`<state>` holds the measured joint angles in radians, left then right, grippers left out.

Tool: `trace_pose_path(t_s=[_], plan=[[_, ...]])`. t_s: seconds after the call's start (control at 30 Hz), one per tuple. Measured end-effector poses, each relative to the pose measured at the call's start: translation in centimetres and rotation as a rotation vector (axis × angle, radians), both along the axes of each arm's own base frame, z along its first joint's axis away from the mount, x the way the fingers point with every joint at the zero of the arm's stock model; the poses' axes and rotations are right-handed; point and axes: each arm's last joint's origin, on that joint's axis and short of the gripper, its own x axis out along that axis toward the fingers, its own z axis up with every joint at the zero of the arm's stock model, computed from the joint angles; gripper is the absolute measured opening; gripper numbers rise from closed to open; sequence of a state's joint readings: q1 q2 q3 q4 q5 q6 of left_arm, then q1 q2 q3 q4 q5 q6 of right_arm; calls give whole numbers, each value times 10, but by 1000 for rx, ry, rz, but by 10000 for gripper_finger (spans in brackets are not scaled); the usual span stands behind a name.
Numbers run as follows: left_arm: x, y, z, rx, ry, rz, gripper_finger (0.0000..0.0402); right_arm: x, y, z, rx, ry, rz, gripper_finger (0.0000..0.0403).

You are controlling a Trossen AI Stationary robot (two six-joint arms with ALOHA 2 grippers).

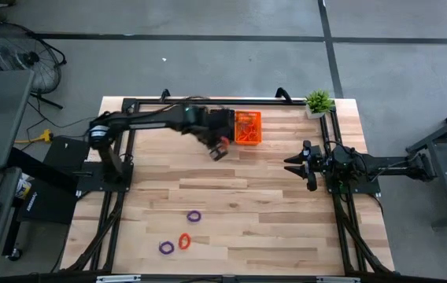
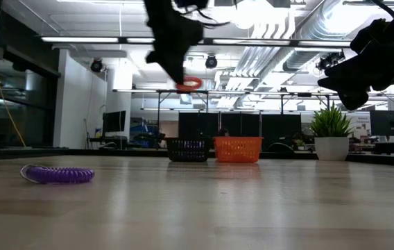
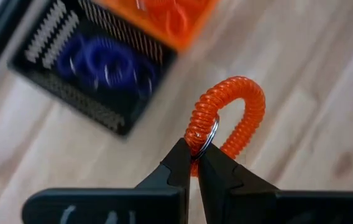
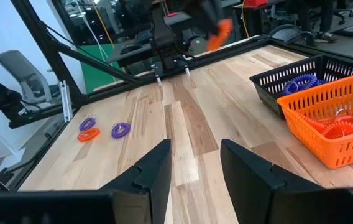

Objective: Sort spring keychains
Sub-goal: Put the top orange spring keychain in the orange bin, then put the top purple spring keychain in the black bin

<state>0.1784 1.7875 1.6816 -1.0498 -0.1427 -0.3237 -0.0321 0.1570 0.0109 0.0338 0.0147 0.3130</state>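
Wooden desk (image 1: pixel 286 212), near edge first: three spring keychains lie loose near the front-left corner, a purple keychain (image 1: pixel 166 248) and an orange keychain (image 1: pixel 184 241) just beside each other, a second purple one (image 1: pixel 194 216) a bit farther in. Right gripper (image 1: pixel 297 166) hovers over the desk's right side, arm reaching in from the right edge, fingers (image 4: pixel 158 168) parted with nothing between them. Left arm stretches from the left edge across toward the back, raised above the surface; left gripper (image 3: pixel 192 163) is pinched closed on the metal ring of an orange coil keychain (image 3: pixel 229 118), which hangs clear of the desk, just in front of the baskets. Black basket (image 4: pixel 288 78) and orange basket (image 1: pixel 248 127) sit side by side near the back edge; purple coils lie in the black one, orange coils in the orange one. Potted plant (image 1: pixel 318 102) stands at the back-right corner. No readable writing or labels anywhere.
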Motion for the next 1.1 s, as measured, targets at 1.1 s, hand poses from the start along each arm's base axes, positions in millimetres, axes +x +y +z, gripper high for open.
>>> trace_pose_path(t_s=[1.1], plan=[[93,107,-26,-104,-153,204,101,0,0,0,0,0,0,134]])
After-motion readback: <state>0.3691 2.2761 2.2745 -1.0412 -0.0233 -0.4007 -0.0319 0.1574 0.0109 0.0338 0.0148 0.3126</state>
